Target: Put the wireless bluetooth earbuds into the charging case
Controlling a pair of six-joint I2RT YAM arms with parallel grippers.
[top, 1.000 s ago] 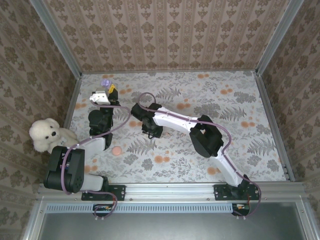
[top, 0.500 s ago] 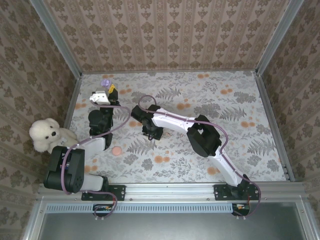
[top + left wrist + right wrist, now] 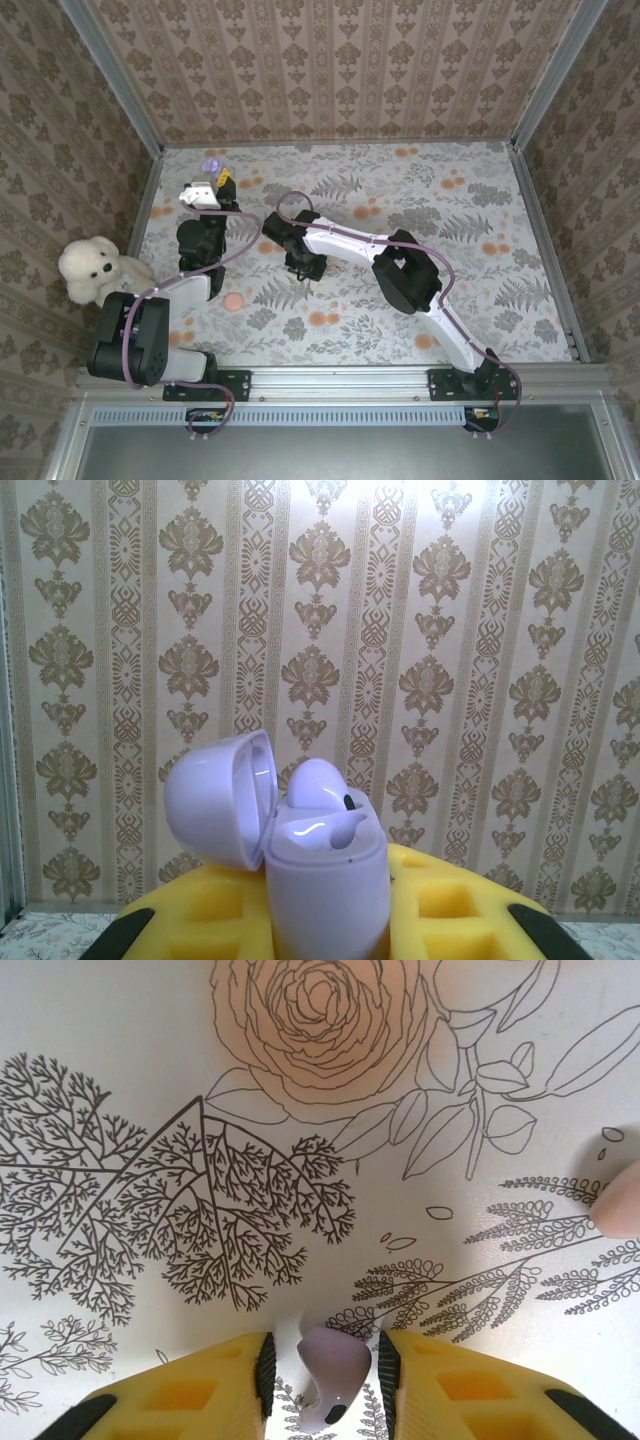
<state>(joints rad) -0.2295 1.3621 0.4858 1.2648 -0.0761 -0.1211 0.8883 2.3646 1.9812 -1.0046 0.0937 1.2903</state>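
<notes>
My left gripper (image 3: 207,180) is raised near the table's far left, shut on the lilac charging case (image 3: 211,163). In the left wrist view the case (image 3: 325,890) stands upright between the yellow fingers (image 3: 215,910). Its lid (image 3: 218,798) is swung open to the left, and one earbud (image 3: 318,780) sits in the far slot. My right gripper (image 3: 305,268) is down at the tablecloth left of centre. In the right wrist view a second lilac earbud (image 3: 335,1365) lies on the cloth between that gripper's (image 3: 322,1375) jaws. Thin gaps show beside the black pads (image 3: 265,1372).
A small peach ball (image 3: 233,301) lies on the floral cloth near the left arm, and shows at the right edge of the right wrist view (image 3: 620,1200). A white plush dog (image 3: 92,268) sits by the left wall. Metal-framed walls (image 3: 145,215) surround the table.
My right gripper's jaws have narrowed around the earbud on the cloth. The left gripper and the case have stayed still.
</notes>
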